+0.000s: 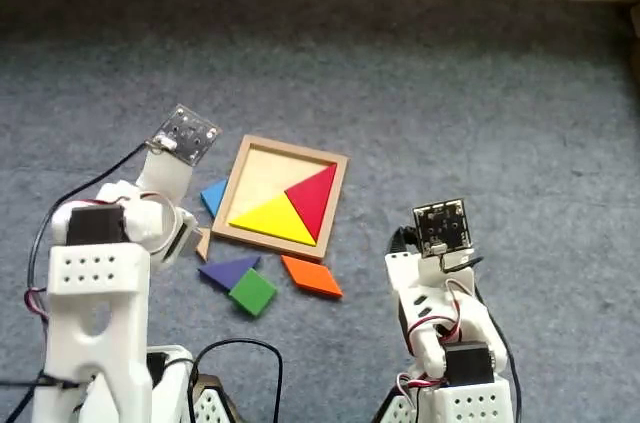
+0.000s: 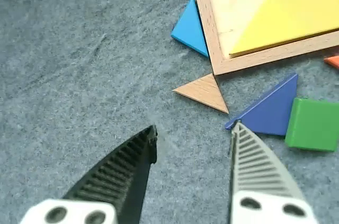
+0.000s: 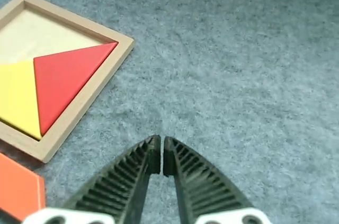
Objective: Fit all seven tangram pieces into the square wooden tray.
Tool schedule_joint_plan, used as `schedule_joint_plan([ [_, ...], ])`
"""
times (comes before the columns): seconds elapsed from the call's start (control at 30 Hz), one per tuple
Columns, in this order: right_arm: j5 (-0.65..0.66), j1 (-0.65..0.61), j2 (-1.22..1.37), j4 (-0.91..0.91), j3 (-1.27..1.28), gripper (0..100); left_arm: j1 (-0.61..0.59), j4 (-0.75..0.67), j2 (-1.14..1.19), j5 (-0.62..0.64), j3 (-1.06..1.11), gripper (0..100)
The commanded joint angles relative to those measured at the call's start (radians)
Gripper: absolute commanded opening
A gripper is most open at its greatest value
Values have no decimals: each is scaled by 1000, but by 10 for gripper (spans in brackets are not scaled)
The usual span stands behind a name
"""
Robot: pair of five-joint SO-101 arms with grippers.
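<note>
Left fingers [image 2: 127,176] gape open by the tan triangle [image 2: 204,91] at the tray [image 2: 207,17] corner; right fingers [image 3: 132,176] sit closed beside the tray.

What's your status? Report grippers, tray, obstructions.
Left gripper open by tan triangle; right gripper shut, empty. Tray holds yellow triangle, red triangle. Also outside: light blue triangle, dark blue triangle, green square, orange parallelogram. Nothing blocking.

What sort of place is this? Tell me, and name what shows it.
Probably a tabletop robot-practice setup: a grey carpet-like mat covers the surface, the left arm and right arm stand side by side, and a wooden tangram tray lies before them.
</note>
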Motion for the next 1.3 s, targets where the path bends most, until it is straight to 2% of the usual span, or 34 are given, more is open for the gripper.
schedule_joint_plan([
  [0.0, -2, 10, -12, -27, -5, 33, -12, -129, 150, 60, -53, 245],
  [0.13, -2, 10, -12, -27, -5, 33, -12, -250, 254, 132, -54, 245],
  [0.53, 0, 10, -12, -27, -5, 33, -12, -405, 415, 129, -56, 245],
  [0.9, 0, 10, -12, -27, -5, 33, 1, -400, 645, 127, -160, 245],
  [1.27, 0, 10, -12, -27, -5, 33, 223, -295, 598, 157, -156, 245],
])
